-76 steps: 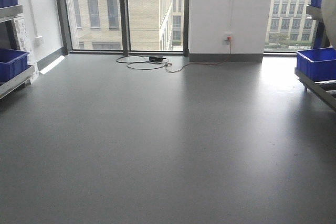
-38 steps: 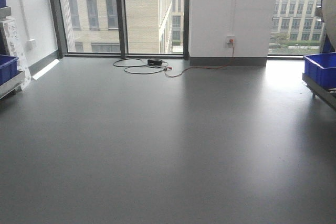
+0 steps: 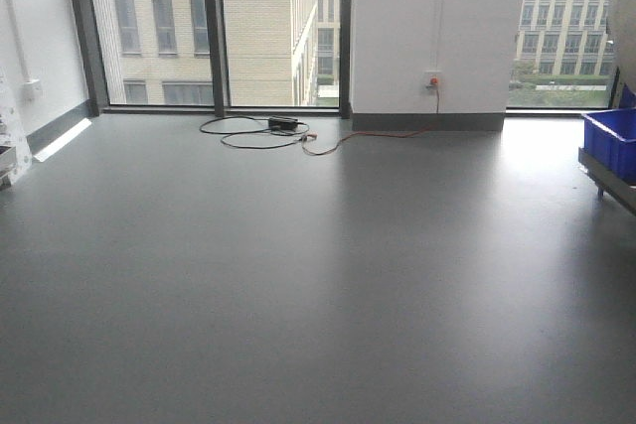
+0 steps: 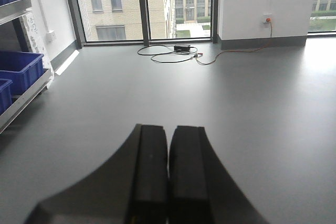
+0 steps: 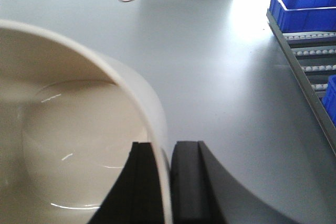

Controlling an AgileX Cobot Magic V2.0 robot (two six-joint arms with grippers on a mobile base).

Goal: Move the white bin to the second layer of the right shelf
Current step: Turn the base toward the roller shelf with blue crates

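Only the right wrist view shows the grip. The right claw is clamped on the wall of the white bin, with one finger inside the rim and one outside. The tub's glossy hollow fills the left of that view, and grey floor lies beyond. The same view shows the right shelf, whose sloping roller rails carry a blue crate, well apart from the bin; which layer this is cannot be told. The front view catches only a pale curved sliver at its right edge. The left wrist view alone shows the left claw, fingers pressed together and holding nothing, with blue crates on a left rack.
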